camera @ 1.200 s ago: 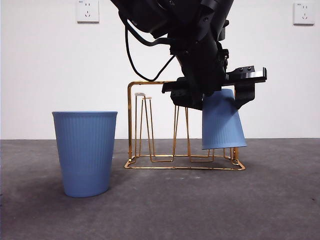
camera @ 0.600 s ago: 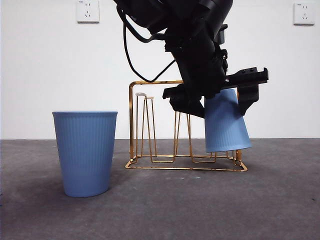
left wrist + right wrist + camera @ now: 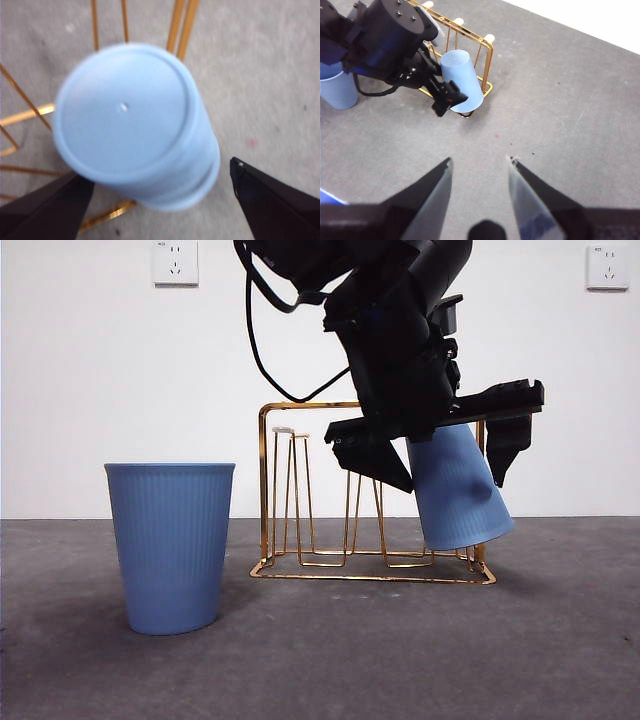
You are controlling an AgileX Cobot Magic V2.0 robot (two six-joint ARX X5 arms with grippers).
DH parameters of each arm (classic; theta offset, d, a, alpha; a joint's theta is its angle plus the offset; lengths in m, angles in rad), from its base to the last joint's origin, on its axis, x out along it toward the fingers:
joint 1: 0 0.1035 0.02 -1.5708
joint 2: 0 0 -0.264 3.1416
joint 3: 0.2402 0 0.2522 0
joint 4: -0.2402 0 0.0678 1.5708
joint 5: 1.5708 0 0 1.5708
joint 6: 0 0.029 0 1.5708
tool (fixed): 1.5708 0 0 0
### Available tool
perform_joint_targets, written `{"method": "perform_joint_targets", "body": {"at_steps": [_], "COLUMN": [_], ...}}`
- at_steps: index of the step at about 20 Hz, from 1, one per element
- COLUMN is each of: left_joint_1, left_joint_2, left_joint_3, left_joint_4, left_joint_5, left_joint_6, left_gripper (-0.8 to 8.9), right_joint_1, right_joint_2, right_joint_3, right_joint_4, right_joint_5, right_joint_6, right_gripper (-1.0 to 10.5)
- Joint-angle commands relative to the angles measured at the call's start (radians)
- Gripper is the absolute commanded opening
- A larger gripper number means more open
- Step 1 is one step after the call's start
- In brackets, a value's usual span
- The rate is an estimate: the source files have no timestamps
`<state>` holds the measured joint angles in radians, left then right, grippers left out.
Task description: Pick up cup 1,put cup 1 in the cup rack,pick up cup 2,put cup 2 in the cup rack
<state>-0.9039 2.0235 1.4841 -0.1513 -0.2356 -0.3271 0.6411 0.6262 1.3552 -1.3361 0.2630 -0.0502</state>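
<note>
Two cups in play. Your left gripper [image 3: 440, 445] is spread around the inverted cup [image 3: 458, 488] at the right end of the cup rack [image 3: 300, 490], not visibly pinching it. That cup leans right, mouth near the rack's base. Risk: if it sits off its prong it may tip onto the desk [image 3: 320, 660]. The upright cup [image 3: 170, 545] waits left. Right gripper [image 3: 479, 165] hangs spread, empty, well apart. Dark grey desk; white wall [image 3: 80, 380] with sockets.

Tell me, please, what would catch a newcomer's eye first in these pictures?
The big black left gripper over the gold cup rack, its jaws open either side of an upside-down, tilted blue cup at the rack's end. A second blue cup stands upright on the table apart from the rack.
</note>
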Motion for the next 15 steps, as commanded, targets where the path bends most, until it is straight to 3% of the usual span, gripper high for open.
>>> {"method": "perform_joint_targets", "body": {"at_steps": [1,6,12,15], "left_joint_1": [0.002,0.002,0.002,0.000], "left_joint_2": [0.041,0.033,0.033,0.033], "left_joint_3": [-0.034,-0.014,0.140,0.214], "left_joint_4": [-0.084,-0.108,-0.280,-0.421], "left_joint_5": [0.055,0.065,0.067,0.129], "left_joint_6": [-0.092,-0.092,-0.080,-0.080], "left_gripper": [4.43,4.40,4.40,4.40], "right_joint_1": [0.001,0.001,0.001,0.001], "right_joint_2": [-0.003,-0.003,-0.003,-0.003], "right_joint_3": [-0.008,-0.008,-0.008,-0.008], "right_joint_4": [0.011,0.012,0.012,0.012], "right_joint_5": [0.002,0.002,0.002,0.002], "right_joint_6": [-0.006,-0.006,-0.006,-0.006], "right_gripper": [1.9,1.9,1.9,1.9]}}
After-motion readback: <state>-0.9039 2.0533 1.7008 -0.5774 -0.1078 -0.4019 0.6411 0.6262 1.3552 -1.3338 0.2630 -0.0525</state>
